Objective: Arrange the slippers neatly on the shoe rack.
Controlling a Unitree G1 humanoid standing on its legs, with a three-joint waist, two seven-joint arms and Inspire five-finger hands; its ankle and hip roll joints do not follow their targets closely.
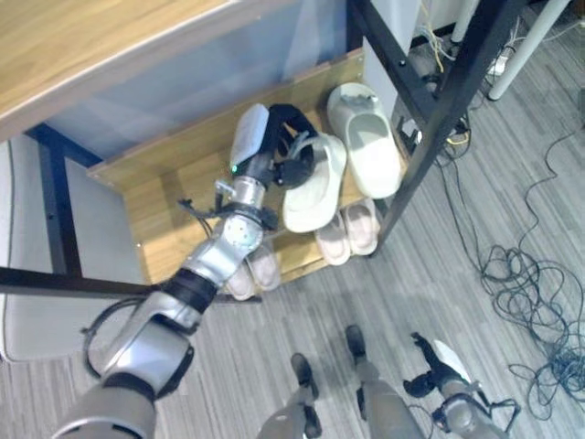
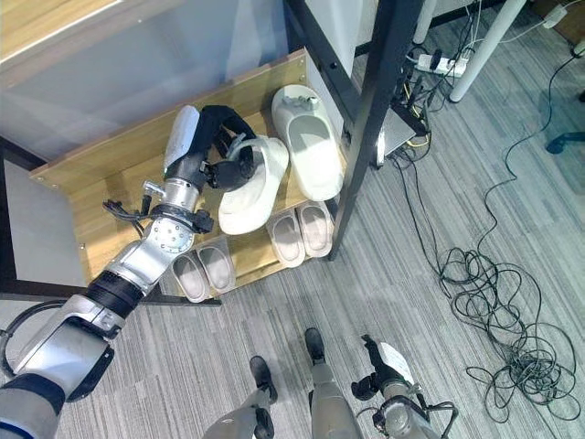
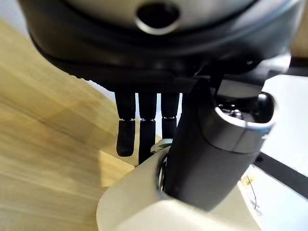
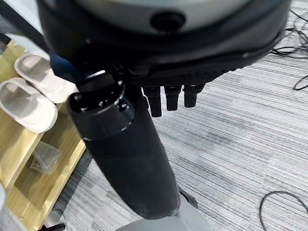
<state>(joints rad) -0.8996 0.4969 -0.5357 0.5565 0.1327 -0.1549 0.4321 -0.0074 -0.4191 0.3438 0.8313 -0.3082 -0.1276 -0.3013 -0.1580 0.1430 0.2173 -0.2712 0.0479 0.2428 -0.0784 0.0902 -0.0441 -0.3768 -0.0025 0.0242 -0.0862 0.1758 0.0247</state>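
A cream slipper lies slanted on the wooden shelf of the shoe rack. My left hand reaches in from the lower left and is shut on its toe end. In the left wrist view the thumb presses on the slipper's rim with the fingers behind it. Just to the right, a second cream slipper rests flat on the same shelf, toe pointing to the back. My right hand hangs low over the floor, its fingers open and holding nothing.
Two pairs of pale pink slippers sit on the lower shelf. A black frame post slants past the rack's right end. A wooden tabletop overhangs at upper left. Tangled cables lie on the striped floor at right.
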